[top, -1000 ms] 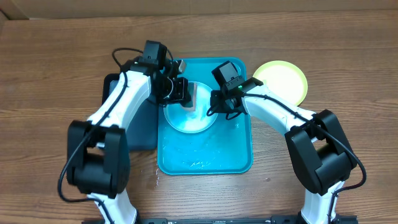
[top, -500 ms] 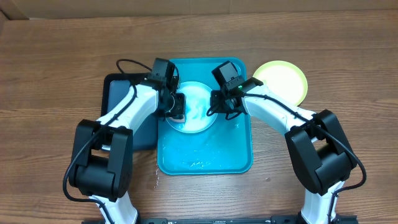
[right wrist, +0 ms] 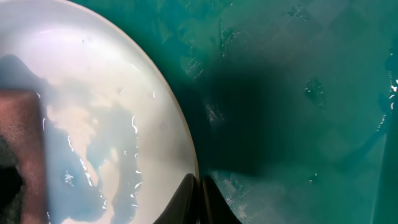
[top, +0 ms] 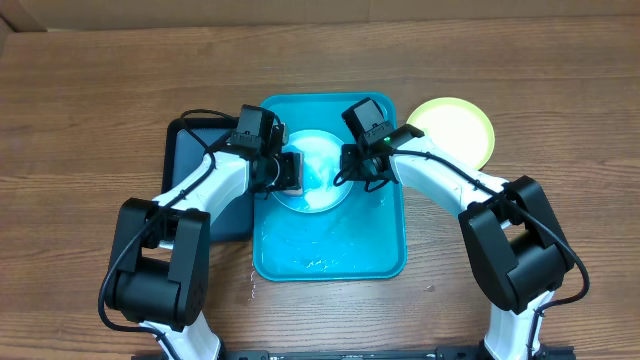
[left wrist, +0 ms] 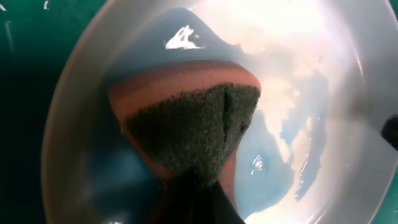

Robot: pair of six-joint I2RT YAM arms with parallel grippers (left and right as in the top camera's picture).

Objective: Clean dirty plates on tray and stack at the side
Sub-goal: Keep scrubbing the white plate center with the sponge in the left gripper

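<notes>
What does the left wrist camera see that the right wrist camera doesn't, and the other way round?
Only the left wrist view: the sponge's dark scrubby face against the plate, pinched by the left gripper. Only the right wrist view: the right gripper shut on the plate's rim, and a wide wet stretch of the blue tray. Both: the wet plate, some tray, and some sponge, though the right view catches only its brown edge.

Sponge (left wrist: 189,127) on plate's left side; left tool (left wrist: 198,198) cropped.
</notes>
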